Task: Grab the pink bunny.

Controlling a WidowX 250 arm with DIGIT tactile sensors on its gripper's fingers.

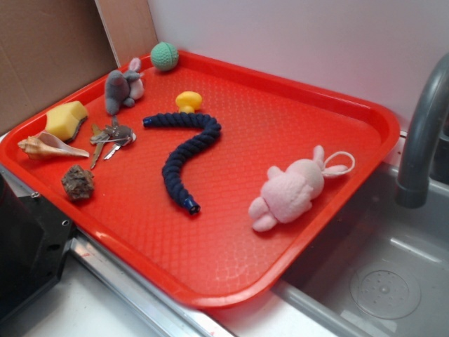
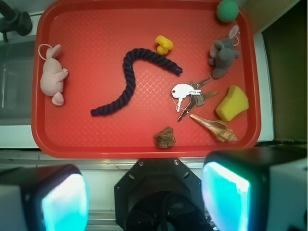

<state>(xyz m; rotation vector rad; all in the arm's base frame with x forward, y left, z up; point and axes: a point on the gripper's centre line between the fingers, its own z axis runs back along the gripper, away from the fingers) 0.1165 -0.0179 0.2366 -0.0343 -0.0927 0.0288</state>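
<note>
Taking the dark blue rope point(image 2: 134, 79) in the middle of the red tray point(image 2: 96, 139) as the landmark and reading the wrist view from left to right: the pink bunny point(image 2: 52, 77) lies well to the rope's left, close to the tray's left rim, on its side with its ears and thin loop toward the far edge and nothing touching it. Just above the rope's upper end sits a small yellow toy point(image 2: 164, 44); further right come the keys point(image 2: 187, 95), a brown rock point(image 2: 164, 138) below them, then the grey mouse point(image 2: 222, 55), a yellow sponge point(image 2: 232, 103), a shell point(image 2: 214, 127) and a green ball point(image 2: 227, 9). The gripper point(image 2: 144, 197) hangs high over the tray's near edge, fingers spread wide and holding nothing. The reach looks not yet begun; the next move probably calls for travelling left past the rope, centring over the bunny's body and descending.
</note>
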